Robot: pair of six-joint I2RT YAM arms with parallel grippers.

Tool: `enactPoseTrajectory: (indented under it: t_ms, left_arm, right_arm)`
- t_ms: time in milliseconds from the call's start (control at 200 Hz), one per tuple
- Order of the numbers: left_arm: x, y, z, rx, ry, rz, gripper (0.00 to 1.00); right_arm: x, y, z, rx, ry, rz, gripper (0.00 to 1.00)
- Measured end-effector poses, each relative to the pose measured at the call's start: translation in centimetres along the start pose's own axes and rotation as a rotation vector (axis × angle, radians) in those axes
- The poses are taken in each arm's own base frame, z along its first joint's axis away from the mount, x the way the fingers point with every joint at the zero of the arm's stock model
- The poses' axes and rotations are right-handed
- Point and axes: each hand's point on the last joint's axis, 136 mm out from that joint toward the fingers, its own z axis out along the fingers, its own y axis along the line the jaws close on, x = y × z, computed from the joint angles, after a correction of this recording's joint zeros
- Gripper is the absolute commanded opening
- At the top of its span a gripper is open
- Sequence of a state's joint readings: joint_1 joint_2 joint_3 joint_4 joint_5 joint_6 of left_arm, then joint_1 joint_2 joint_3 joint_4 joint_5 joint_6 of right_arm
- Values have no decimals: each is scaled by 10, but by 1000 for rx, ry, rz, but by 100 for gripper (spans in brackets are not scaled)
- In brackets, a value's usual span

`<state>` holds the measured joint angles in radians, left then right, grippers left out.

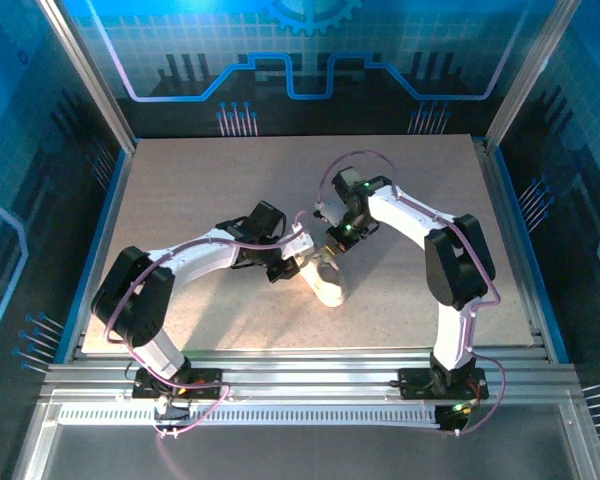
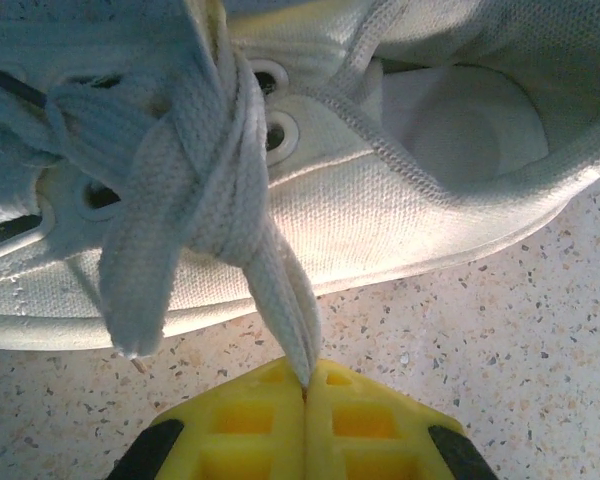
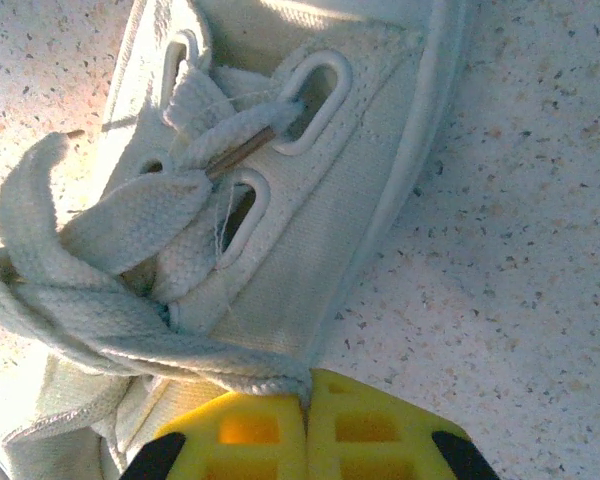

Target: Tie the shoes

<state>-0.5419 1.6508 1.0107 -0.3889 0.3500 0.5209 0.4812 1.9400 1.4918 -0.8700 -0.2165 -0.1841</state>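
Left pincer [image 2: 305, 395], right pincer [image 3: 306, 400] each closed tight on a lace [image 2: 280, 290] of the sneaker [image 2: 400, 210]; insole [image 2: 460, 130] in left wrist view.

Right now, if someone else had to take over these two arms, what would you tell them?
Left hand: shut on a lace strand.
Right hand: shut on a second strand.
Shoe: on the table, between both hands.
Done: laces wrapped into a knot by the eyelets.
Left: probably pull tight; a finished bow can't be confirmed.
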Motion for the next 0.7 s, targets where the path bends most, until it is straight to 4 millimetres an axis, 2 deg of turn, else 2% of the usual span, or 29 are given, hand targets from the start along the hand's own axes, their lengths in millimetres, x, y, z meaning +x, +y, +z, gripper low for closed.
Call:
enactPoseTrajectory:
  t_ms: [180, 245, 330, 455, 575, 635, 700]
  left_arm:
    - [0, 2, 1, -2, 10, -4, 0]
    - [0, 2, 1, -2, 10, -4, 0]
    - [-1, 2, 1, -3, 9, -2, 25]
    - [-1, 3, -1, -9, -4, -23, 40]
    - [-3, 4, -19, -31, -56, -27, 43]
    - [-6, 10, -35, -56, -103, -36, 43]
    - [-8, 19, -54, -85, -155, -66, 43]
  right_arm:
    - [2, -2, 5, -3, 14, 10, 0]
    - [3, -2, 6, -5, 17, 17, 7]
    - [4, -1, 7, -20, 18, 26, 13]
    - [9, 1, 11, -52, 24, 34, 18]
    - [18, 9, 17, -110, 33, 49, 23]
    - [22, 13, 19, -133, 38, 58, 26]
    - [25, 17, 19, -148, 40, 68, 33]
